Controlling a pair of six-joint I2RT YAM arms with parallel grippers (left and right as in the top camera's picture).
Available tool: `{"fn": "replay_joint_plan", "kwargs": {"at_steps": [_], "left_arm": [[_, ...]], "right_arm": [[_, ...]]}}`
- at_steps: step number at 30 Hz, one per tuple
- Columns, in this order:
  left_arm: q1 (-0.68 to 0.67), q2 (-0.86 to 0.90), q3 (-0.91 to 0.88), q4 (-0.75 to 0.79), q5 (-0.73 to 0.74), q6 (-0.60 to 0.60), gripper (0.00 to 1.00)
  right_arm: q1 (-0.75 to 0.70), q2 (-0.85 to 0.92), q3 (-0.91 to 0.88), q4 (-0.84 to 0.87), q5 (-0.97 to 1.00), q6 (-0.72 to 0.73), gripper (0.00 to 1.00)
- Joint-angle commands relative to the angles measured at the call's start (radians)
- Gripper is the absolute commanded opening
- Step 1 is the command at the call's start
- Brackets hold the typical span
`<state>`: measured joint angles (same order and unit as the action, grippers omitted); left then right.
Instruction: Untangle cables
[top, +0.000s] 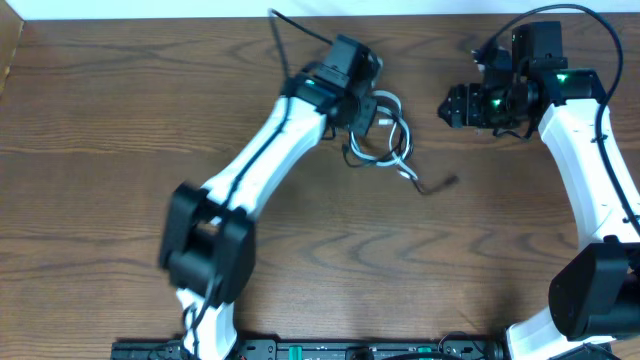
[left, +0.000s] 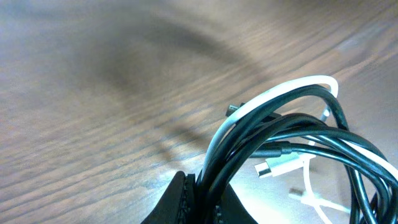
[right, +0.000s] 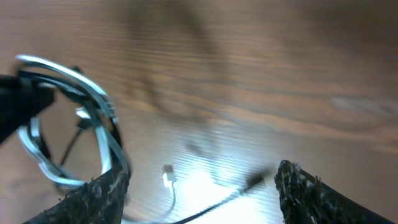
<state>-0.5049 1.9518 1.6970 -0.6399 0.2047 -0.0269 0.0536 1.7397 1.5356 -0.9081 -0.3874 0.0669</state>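
Over the middle of the brown wooden tabletop (top: 120, 200) hangs one loose end of the black cable (left: 227, 158). It is up off the wood and has a small black plug (top: 450, 181) at its tip. Just past that is a little white plug (left: 267, 168) on the white cable (left: 292, 87), also up off the wood.

A bit farther back, the two cables (top: 375, 160) curl together into one small bunch of loops near the middle of the tabletop. The black and white strands cross over and under each other, so I cannot tell which loop goes through which.

At the far side of the bunch is the left claw (left: 198, 190). It is pinched tight on the strands, black ones for sure and it looks like the white one too, and the loops stick out from it, fully lifted off the wood.

Off to the side, near the bunch but not touching it, hangs the right claw (right: 202, 177). Its two fingers (right: 102, 193) are spread wide apart, and it holds nothing.
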Motion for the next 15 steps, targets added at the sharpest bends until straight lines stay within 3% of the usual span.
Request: {"fn": "replay_joint_plan", "kwargs": {"at_steps": [1,8,15], "left_arm": [[-0.004,-0.055,0.014,-0.018,0.047,-0.04,0.07],[-0.004,-0.066,0.013,-0.037,0.021,-0.042,0.07],[-0.004,-0.063,0.013,-0.036,-0.063,-0.043,0.07]], "right_arm": [[0.019,0.002,-0.008,0.025,-0.148,-0.058,0.73],[0.031,0.002,-0.008,0.095,-0.28,-0.058,0.7],[0.065,0.002,-0.008,0.096,-0.286,-0.06,0.64]]}}
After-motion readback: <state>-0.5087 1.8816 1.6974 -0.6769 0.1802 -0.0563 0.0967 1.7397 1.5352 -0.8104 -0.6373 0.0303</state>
